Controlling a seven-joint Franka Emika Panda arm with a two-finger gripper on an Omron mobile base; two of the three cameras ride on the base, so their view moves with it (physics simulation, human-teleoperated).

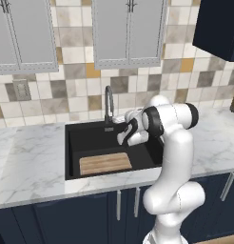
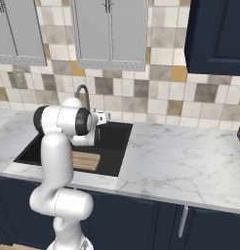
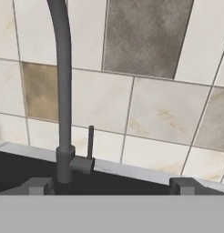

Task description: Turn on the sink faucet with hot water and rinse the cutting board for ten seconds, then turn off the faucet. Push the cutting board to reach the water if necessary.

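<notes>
With its jaws spread wide and empty, the end effector (image 3: 111,185) faces the faucet (image 3: 63,91) behind the sink (image 1: 73,143), whose thin upright lever (image 3: 90,142) looks rigid, light and slippery, best nudged near its tip.

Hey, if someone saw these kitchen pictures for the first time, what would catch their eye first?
Probably the white robot arm bending over the black sink, its pincer reaching toward the tall dark faucet at the back rim. Next, the wooden cutting board lying flat on the sink floor near the front wall.
</notes>
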